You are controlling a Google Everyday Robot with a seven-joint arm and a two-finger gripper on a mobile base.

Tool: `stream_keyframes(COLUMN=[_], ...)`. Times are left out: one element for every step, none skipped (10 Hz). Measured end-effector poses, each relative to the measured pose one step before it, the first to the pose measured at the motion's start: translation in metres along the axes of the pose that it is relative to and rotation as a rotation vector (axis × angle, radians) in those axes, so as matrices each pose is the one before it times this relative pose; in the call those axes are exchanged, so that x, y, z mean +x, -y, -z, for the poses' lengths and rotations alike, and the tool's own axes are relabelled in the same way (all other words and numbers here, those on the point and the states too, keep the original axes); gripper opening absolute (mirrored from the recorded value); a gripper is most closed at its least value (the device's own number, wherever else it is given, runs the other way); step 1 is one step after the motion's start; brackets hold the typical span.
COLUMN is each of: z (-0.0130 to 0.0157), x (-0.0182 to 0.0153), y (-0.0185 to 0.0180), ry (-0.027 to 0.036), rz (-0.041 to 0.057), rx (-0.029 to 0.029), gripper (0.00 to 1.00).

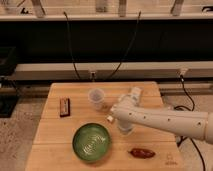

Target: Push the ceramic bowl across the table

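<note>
The ceramic bowl (91, 142), wide, glossy green with pale rings inside, sits on the front-left part of the light wooden table (55, 130). My white arm reaches in from the right, low over the tabletop. Its gripper (123, 128) hangs just right of the bowl's rim, close to it; I cannot tell whether they touch.
A small translucent cup (96, 97) stands behind the bowl near the table's middle. At the left lies a dark brown bar (65, 106), and a reddish-brown object (142, 152) lies at the front right. Cables hang behind the table's far edge.
</note>
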Motion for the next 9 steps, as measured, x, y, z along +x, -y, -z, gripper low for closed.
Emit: stream_keyframes(z=[-0.00263,-0.00284,-0.00241,-0.00131,0.00061,0.00182,0.00052,0.00108,0.00034], x=[-0.00141,-0.00065,-0.00379,-0.00504,-0.01154,-0.01491,-0.01222,-0.0212,-0.00746], y=[-0.00125,-0.00229,-0.00069,0.00078,0.00485,0.00662,0.00507,0.00857,0.00302], ry=[-0.00218,-0.00026,-0.00055,-0.00296,-0.00336,-0.00561,-0.0008,-0.0078,-0.0074], rz=[0.01187,0.00892,0.01132,0.01145,0.02231,0.02285,0.01775,0.03981,0.02365], rx=[-0.00783,-0.00823,-0.00859,-0.00627,-0.00062,-0.00124,-0.00129,-0.00877,-0.00523], gripper=[0.0,0.0,0.0,0.0,0.0,0.0,0.0,0.0,0.0])
